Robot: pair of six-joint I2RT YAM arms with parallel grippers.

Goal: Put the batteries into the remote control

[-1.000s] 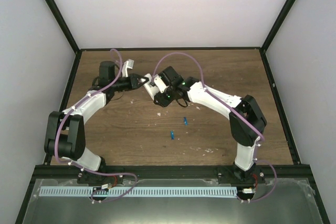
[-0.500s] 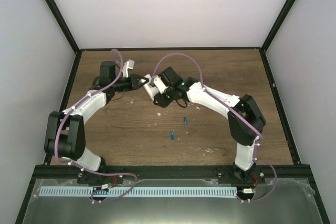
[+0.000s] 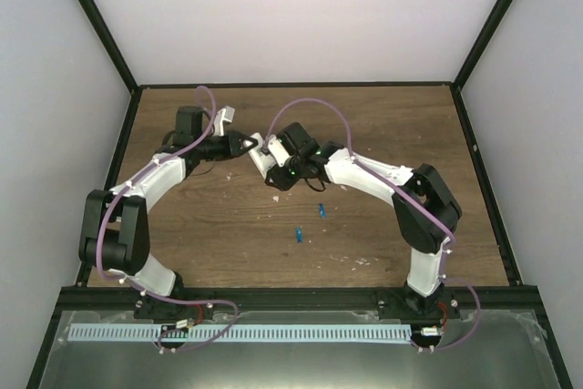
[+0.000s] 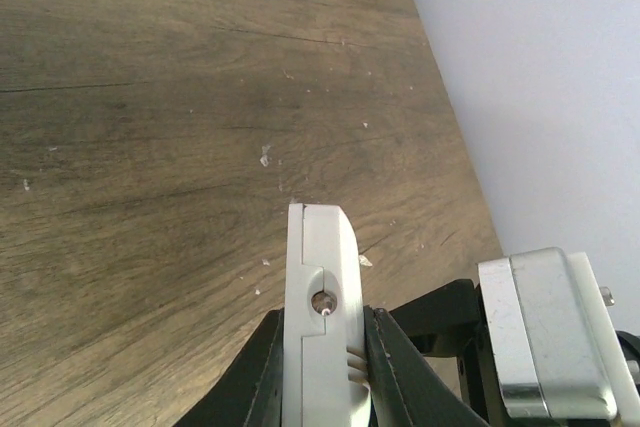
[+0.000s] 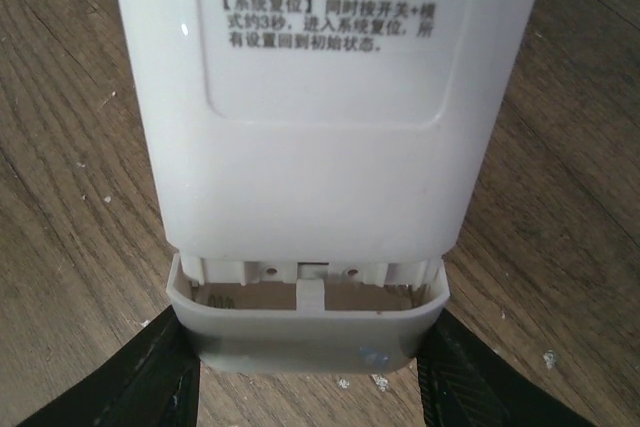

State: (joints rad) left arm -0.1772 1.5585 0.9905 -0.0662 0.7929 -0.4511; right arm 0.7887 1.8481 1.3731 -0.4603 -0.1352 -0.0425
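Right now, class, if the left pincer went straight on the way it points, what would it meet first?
Probably the right pincer: past the left pincer and the slim white piece it grips, that one shows close by; depth unclear.
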